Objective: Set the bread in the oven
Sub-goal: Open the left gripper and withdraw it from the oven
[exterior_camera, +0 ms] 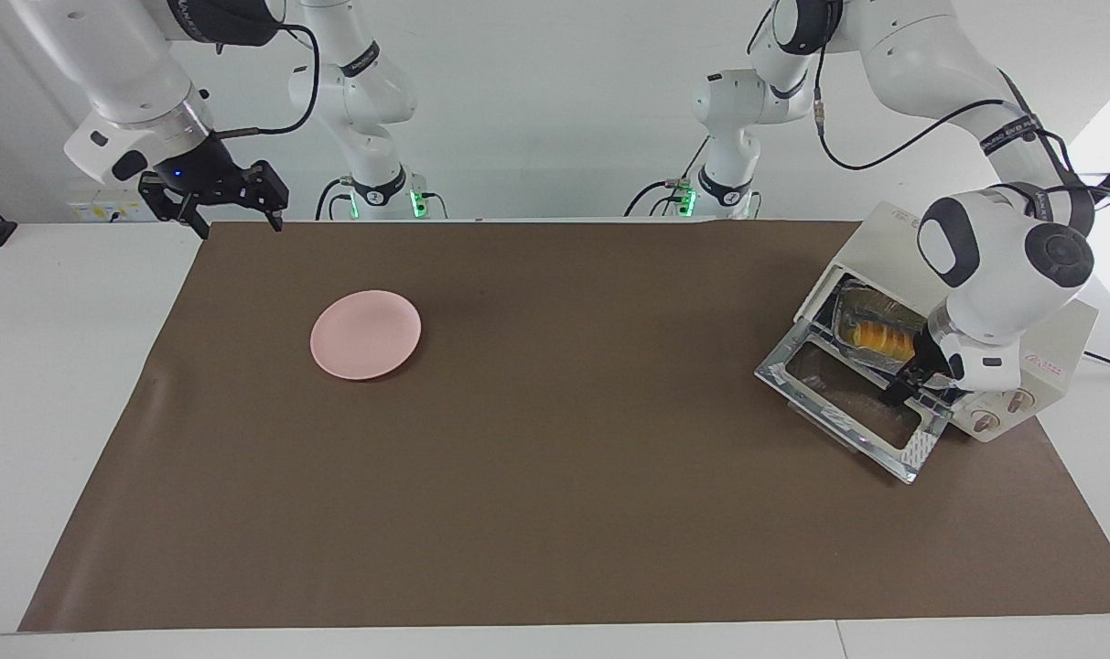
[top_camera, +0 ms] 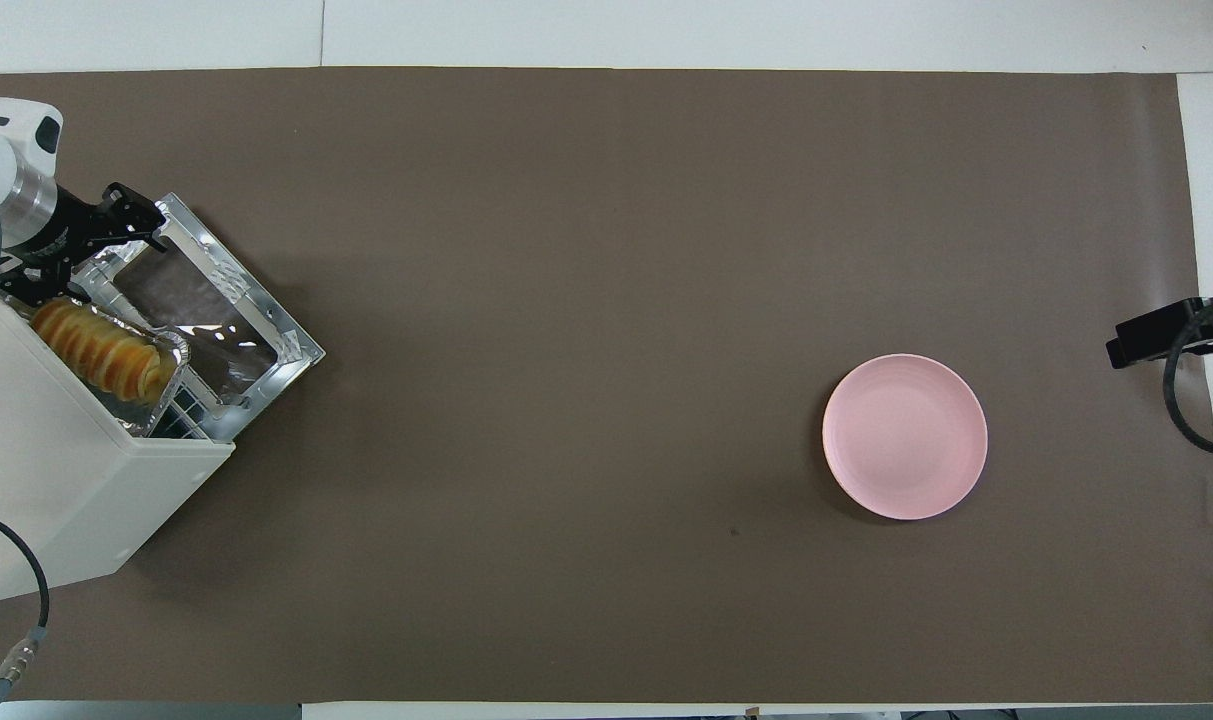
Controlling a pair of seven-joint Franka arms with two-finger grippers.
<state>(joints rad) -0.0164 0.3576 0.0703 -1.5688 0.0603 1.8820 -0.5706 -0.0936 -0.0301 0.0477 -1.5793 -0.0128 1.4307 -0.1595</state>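
The bread [exterior_camera: 875, 337] [top_camera: 101, 350], a ridged yellow-orange loaf, lies in a crinkled foil tray [top_camera: 173, 352] on the rack inside the cream-white oven [exterior_camera: 1053, 334] [top_camera: 56, 470]. The oven's glass door [exterior_camera: 838, 407] [top_camera: 266, 320] hangs down open. My left gripper [exterior_camera: 916, 389] [top_camera: 86, 250] is open and holds nothing. It hovers over the door's hinge at the knob end, just outside the mouth and clear of the loaf. My right gripper [exterior_camera: 230, 209] [top_camera: 1156, 335] waits open, raised over the middle of the mat's edge at the right arm's end.
A round pink plate [exterior_camera: 366, 335] [top_camera: 904, 436] sits bare on the brown mat [exterior_camera: 555, 513], toward the right arm's end. The oven's power cable [top_camera: 26, 610] trails off the table near the left arm's base.
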